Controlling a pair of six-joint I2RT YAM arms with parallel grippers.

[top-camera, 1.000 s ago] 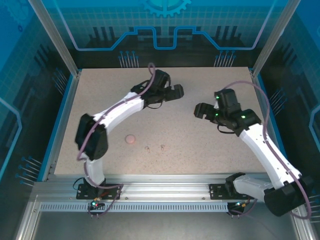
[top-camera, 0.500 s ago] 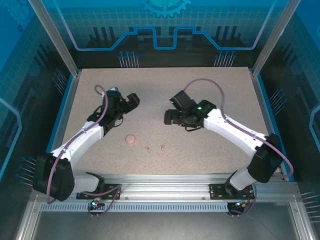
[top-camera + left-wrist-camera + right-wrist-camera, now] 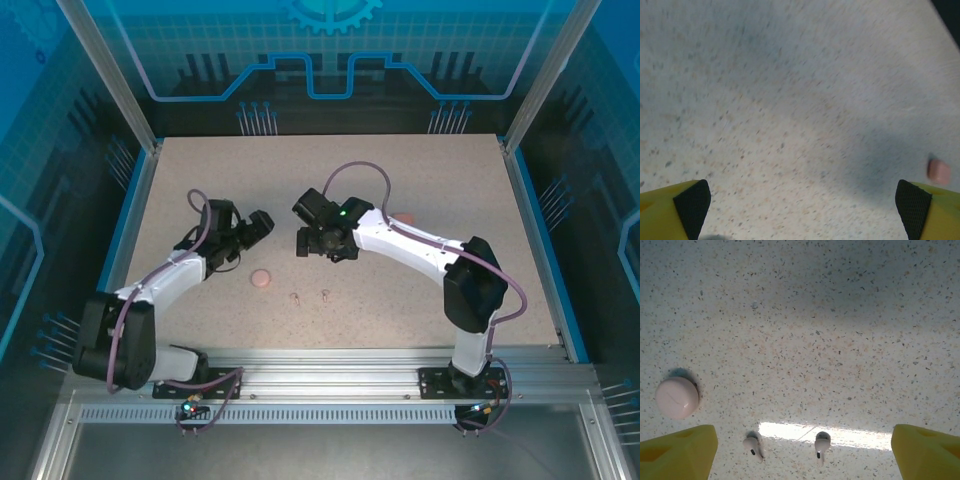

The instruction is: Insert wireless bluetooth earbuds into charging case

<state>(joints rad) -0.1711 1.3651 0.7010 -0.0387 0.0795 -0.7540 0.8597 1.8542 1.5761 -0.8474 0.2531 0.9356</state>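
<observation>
Blue translucent panels [image 3: 60,150] on aluminium posts are closing in a speckled beige tabletop [image 3: 420,290], with a metal rail running along its near edge. On the left side, the left arm is reaching low across the surface, and the left gripper [image 3: 262,224] is pointing toward the middle; in the left wrist view the left gripper [image 3: 802,202] is holding its jaws spread wide with only bare tabletop between them, and a small pink piece [image 3: 939,171] that is too blurred to name is lying near the right finger. Just in front of that gripper, a round pink case [image 3: 261,279] is sitting closed on the table, also visible in the right wrist view [image 3: 676,397]. To its right, two pale stemmed earbuds [image 3: 295,297] are lying side by side, apart from each other and from the case, one [image 3: 752,445] nearer the case and the other [image 3: 821,441] beyond it. Behind them, the right gripper [image 3: 305,243] is hanging over the table's middle; in its wrist view the right gripper [image 3: 802,435] is gaping wide and gripping nothing. Farther right, another pink object [image 3: 402,216] is peeking out from behind the right arm.
</observation>
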